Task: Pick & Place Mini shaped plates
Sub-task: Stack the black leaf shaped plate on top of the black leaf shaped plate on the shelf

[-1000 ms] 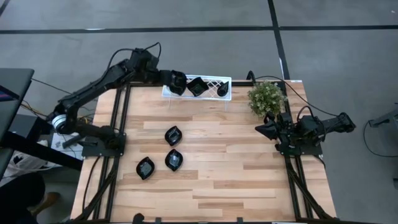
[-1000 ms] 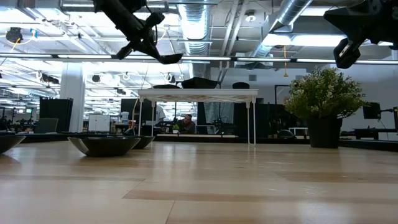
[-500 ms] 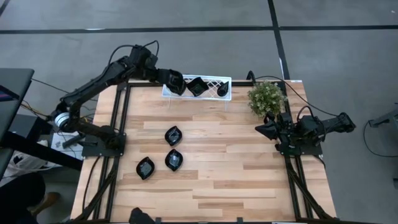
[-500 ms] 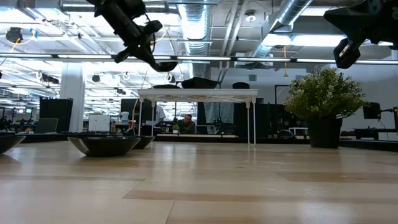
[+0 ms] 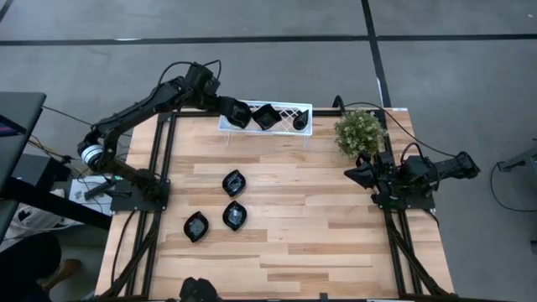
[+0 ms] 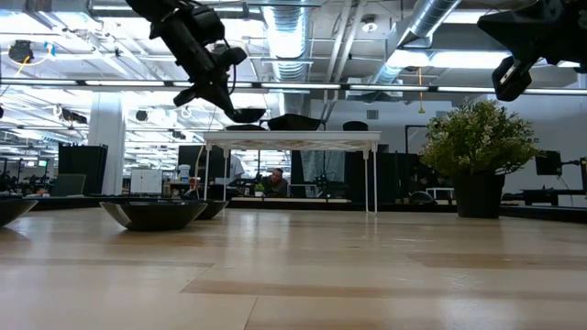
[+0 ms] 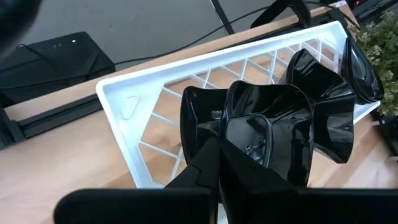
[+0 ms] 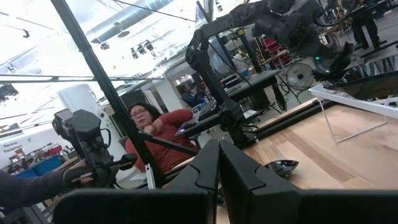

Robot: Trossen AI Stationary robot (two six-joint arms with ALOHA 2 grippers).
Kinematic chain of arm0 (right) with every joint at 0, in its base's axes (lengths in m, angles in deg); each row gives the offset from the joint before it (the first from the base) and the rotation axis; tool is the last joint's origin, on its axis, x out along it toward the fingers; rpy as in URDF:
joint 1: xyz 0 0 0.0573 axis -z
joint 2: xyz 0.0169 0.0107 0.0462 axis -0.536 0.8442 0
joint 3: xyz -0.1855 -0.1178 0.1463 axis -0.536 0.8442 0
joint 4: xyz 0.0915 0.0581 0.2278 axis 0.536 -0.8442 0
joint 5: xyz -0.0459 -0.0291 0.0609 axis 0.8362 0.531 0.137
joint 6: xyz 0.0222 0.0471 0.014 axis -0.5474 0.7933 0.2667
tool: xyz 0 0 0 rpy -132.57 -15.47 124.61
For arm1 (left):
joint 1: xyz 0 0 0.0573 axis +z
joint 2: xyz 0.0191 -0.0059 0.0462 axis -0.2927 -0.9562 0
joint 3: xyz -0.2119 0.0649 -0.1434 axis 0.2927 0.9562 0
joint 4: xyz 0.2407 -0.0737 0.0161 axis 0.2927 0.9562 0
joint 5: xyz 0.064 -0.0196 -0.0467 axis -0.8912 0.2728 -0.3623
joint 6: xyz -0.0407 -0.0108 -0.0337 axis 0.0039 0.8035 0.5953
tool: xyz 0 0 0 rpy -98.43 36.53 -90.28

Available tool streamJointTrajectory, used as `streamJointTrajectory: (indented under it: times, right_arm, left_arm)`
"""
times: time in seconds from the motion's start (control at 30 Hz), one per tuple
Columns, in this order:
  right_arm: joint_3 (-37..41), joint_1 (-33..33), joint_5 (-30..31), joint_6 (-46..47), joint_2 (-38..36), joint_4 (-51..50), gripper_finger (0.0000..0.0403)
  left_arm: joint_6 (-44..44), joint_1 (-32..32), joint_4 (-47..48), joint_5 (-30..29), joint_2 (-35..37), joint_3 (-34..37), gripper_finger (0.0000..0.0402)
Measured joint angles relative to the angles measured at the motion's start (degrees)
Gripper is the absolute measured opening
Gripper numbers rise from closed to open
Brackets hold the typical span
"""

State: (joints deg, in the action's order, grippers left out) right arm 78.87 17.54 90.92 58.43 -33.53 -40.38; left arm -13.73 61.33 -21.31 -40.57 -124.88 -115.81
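My left gripper (image 5: 232, 107) reaches to the left end of the white lattice rack (image 5: 284, 108) at the table's far edge and is shut on a glossy black mini plate (image 7: 267, 118). In the low view this plate (image 6: 246, 114) hangs just above the rack top (image 6: 303, 136). Three more black plates (image 5: 267, 117) (image 5: 299, 121) sit in the rack. Three plates (image 5: 233, 182) (image 5: 235, 216) (image 5: 196, 226) rest on the wood at the left centre. My right gripper (image 5: 352, 173) waits shut at the table's right side, with nothing in it. My left gripper pinches the plate's near rim (image 7: 231, 144) between its two fingers. The fingers slant downward from the table's left side toward the rack. The plate is lifted clear and sticks out beyond the fingertips over the rack's left end.
A small green plant (image 5: 361, 132) stands at the far right, next to the rack's right end and close to my right arm. Bare wood lies across the table's middle and near side. A seated person (image 8: 155, 134) shows beyond the table in the right wrist view.
My left gripper has sunk toward the rack with the plate still in its shut fingers and has tipped further downward. The plate now hangs just above the rack's left end, lower than a second ago.
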Motion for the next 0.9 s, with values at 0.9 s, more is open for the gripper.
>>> streamJointTrajectory:
  times: [0.9]
  right_arm:
    - [0.0,0.0,0.0,0.0,0.0,0.0,0.0007]
  left_arm:
    - [-1.77,2.28,0.12,3.08,-1.95,0.0,0.0003]
